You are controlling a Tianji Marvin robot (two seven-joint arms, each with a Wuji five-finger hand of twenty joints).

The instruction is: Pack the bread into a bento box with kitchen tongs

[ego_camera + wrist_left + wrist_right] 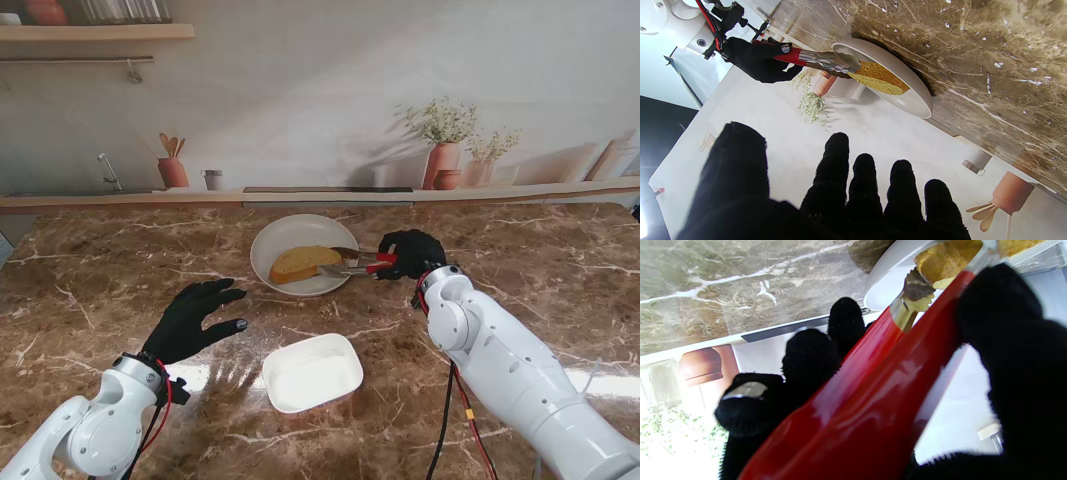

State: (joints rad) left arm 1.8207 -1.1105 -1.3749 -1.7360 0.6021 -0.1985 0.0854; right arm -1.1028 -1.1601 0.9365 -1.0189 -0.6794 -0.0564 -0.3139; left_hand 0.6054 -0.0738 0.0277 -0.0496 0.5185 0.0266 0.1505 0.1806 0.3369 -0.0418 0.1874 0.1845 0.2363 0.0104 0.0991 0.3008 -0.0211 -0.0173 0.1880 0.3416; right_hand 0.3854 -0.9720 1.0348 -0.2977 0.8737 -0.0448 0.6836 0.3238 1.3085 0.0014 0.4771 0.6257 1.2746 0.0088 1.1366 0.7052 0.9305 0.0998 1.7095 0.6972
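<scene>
Red-handled tongs (357, 262) (right hand (410, 252) gripping) point left at bread (304, 263).

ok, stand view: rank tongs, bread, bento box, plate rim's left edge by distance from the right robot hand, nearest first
1. tongs: held in the right robot hand, tips pointing left.
2. bread: on the plate, at the tong tips.
3. plate's left rim: beyond the bread.
4. bento box: nearer to me, left of the right arm.
</scene>
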